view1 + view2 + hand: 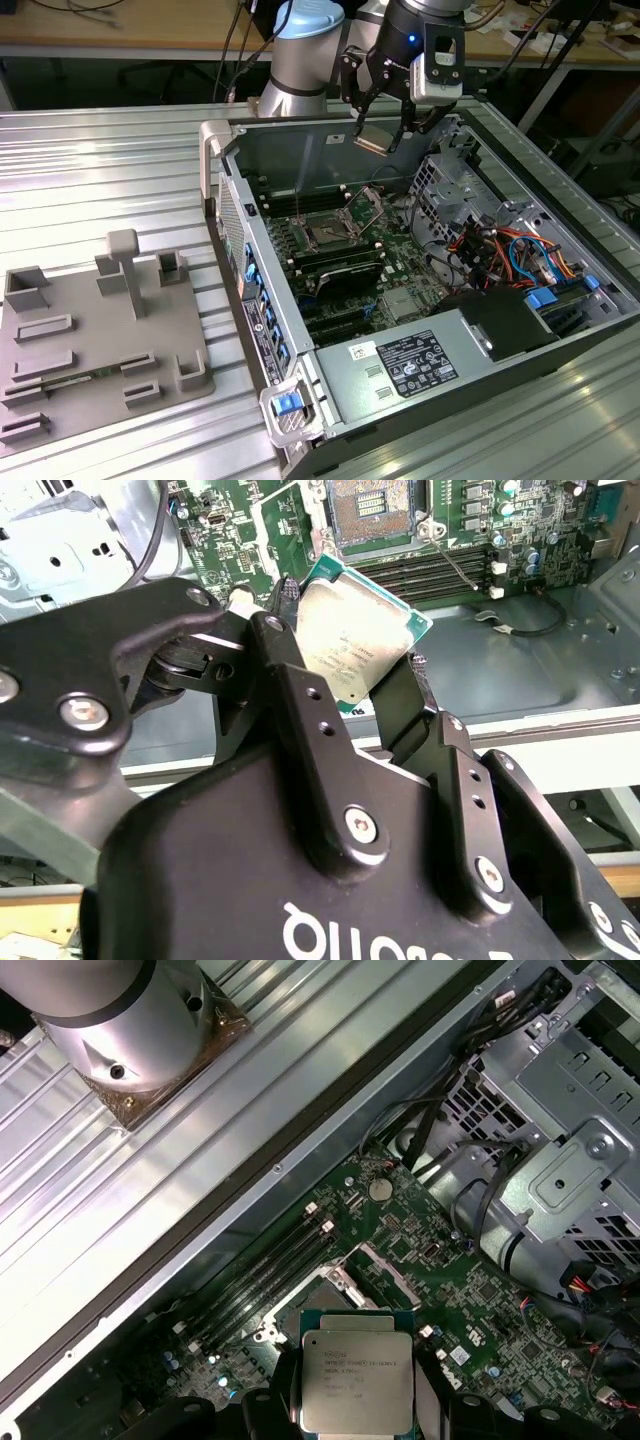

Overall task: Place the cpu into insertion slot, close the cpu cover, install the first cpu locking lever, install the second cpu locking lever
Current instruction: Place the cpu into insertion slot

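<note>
Exterior view: cpu [371,142] is being held pinched in gripper [379,139] at upper centre, above and right of uncovered insertion slot [327,232].

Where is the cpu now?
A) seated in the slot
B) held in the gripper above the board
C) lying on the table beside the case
B: the gripper clamps the cpu by its edges in the air, and the slot sits empty.
</note>
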### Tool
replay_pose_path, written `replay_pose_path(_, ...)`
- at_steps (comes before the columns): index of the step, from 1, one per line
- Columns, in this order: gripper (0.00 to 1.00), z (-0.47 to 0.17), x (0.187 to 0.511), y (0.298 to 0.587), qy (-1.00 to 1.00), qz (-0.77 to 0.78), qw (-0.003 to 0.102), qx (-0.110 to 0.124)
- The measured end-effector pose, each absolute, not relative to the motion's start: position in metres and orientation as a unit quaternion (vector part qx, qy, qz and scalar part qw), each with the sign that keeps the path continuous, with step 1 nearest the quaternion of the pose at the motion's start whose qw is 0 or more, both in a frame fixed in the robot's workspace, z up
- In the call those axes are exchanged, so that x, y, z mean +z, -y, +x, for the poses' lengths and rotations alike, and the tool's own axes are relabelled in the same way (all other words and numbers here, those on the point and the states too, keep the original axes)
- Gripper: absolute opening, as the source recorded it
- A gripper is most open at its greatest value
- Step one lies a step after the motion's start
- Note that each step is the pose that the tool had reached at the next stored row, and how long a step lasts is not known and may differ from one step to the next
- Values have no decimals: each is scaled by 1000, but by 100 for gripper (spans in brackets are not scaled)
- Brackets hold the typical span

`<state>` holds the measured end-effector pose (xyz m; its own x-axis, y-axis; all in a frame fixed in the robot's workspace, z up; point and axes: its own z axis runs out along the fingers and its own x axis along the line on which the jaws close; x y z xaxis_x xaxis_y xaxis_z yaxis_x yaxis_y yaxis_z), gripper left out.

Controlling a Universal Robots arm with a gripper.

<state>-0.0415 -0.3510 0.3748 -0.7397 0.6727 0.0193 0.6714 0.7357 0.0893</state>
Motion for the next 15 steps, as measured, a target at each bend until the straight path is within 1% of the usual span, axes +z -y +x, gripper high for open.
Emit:
replay_pose_path(7, 55, -42, 375, 351, -931, 362, 7, 45)
replay_pose_path(15, 55, -42, 373, 351, -916, 400, 9, 45)
